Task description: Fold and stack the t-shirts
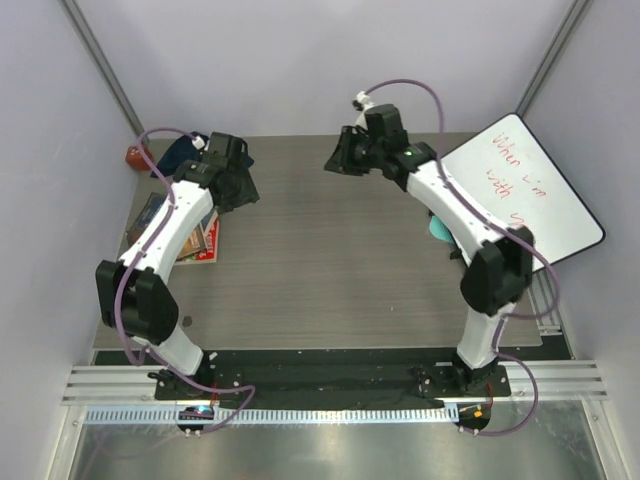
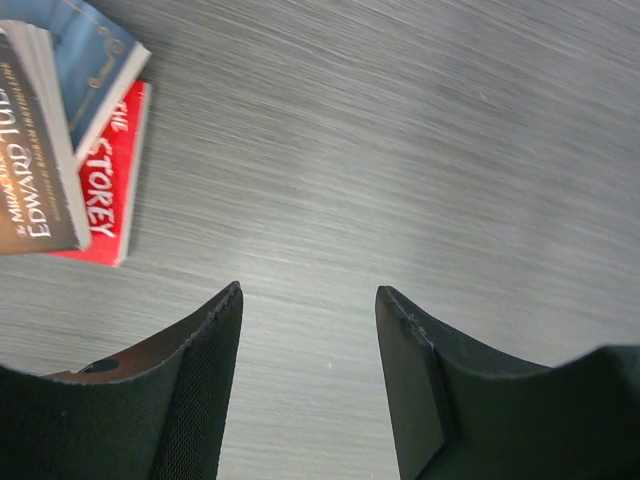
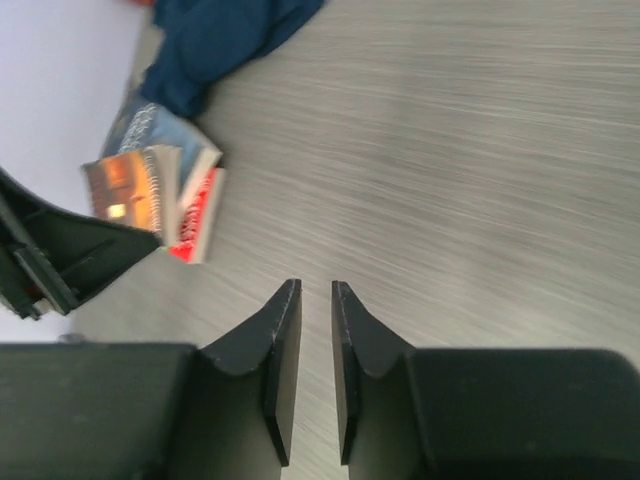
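Left gripper (image 2: 310,295) jaws well apart, empty. Right gripper (image 3: 316,290) open just a slit, empty. Navy t-shirt (image 3: 220,40) bunched far left beside books (image 3: 165,195).

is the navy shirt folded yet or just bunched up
Bunched up, not folded: the navy t-shirt lies in a rumpled heap in the far left corner, just beyond the stack of books.

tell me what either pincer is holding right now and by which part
Nothing is held. The left pincer is open over the table, the right pincer shows a narrow empty gap, and the t-shirt lies untouched.
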Controlling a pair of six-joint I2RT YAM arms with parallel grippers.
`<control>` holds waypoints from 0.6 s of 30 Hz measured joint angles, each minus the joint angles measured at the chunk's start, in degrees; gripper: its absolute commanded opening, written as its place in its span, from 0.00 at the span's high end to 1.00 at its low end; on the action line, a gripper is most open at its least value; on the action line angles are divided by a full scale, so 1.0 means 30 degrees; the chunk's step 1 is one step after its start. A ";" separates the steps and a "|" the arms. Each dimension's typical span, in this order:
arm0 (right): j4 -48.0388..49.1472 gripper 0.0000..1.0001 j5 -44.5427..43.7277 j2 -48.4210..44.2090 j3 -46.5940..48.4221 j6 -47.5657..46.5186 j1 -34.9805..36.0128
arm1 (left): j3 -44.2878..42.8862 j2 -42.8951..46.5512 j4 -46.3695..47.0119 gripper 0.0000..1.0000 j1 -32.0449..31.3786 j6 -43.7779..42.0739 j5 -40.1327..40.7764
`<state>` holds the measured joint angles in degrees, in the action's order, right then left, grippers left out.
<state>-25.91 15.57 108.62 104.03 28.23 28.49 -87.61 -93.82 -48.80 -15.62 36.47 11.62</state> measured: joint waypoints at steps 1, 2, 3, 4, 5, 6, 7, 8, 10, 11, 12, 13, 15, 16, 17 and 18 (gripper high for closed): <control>-0.0474 0.72 -0.0809 -0.1202 -0.0663 -0.0321 -0.0211 | 0.0102 0.0299 0.0102 0.43 -0.0219 -0.0029 -0.0073; -0.0940 0.68 -0.1632 -0.2353 -0.1275 -0.0590 -0.0437 | 0.0248 0.0590 0.0160 0.43 -0.0430 -0.0058 -0.0153; -0.1297 0.63 -0.2390 -0.3424 -0.1836 -0.0831 -0.0641 | 0.0408 0.0852 0.0182 0.43 -0.0597 -0.0138 -0.0240; -0.1661 0.62 -0.3337 -0.4728 -0.2484 -0.1027 -0.0882 | 0.0576 0.1049 0.0204 0.43 -0.0750 -0.0182 -0.0321; -0.2018 0.62 -0.4175 -0.5901 -0.3075 -0.1158 -0.1071 | 0.0707 0.1173 0.0197 0.43 -0.0852 -0.0219 -0.0401; -0.2259 0.53 -0.5013 -0.7220 -0.3803 -0.1348 -0.1282 | 0.0903 0.1297 0.0226 0.43 -0.0933 -0.0248 -0.0481; -0.2404 0.51 -0.5799 -0.8429 -0.4481 -0.1443 -0.1443 | 0.1071 0.1377 0.0240 0.43 -0.0969 -0.0255 -0.0546; -0.2623 0.50 -0.6666 -0.9777 -0.5224 -0.1508 -0.1566 | 0.1297 0.1464 0.0255 0.43 -0.0969 -0.0255 -0.0612; -0.2871 0.45 -0.8174 -1.2065 -0.6645 -0.1566 -0.1705 | 0.1676 0.1566 0.0313 0.43 -0.0969 -0.0255 -0.0736; -0.3111 0.43 -0.9005 -1.3369 -0.7417 -0.1537 -0.1792 | 0.1851 0.1603 0.0350 0.43 -0.0969 -0.0255 -0.0801; -0.3315 0.40 -0.9916 -1.4200 -0.8327 -0.1501 -0.1858 | 0.1960 0.1625 0.0350 0.43 -0.0969 -0.0255 -0.0896; -0.3475 0.38 -1.0418 -1.5548 -0.8808 -0.1479 -0.1960 | 0.2084 0.1661 0.0415 0.43 -0.0969 -0.0255 -0.0969; -0.3665 0.36 -1.1759 -1.7486 -1.0076 -0.1341 -0.2106 | 0.2295 0.1741 0.0561 0.43 -0.0969 -0.0240 -0.1188; -0.3847 0.35 -1.2473 -1.8520 -1.0848 -0.1319 -0.2193 | 0.2397 0.1800 0.0656 0.43 -0.0976 -0.0240 -0.1326; -0.4218 0.34 -1.3282 -1.9679 -1.1672 -0.1217 -0.2259 | 0.2506 0.1851 0.0758 0.43 -0.0991 -0.0233 -0.1435; -0.4444 0.34 -1.4083 -2.0669 -1.2342 -0.1129 -0.2295 | 0.2594 0.1894 0.0845 0.43 -0.1020 -0.0233 -0.1588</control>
<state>-39.24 -26.68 46.61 67.00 24.84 21.61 -79.83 -88.14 -46.26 -18.68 35.77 6.85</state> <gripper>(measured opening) 0.647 0.571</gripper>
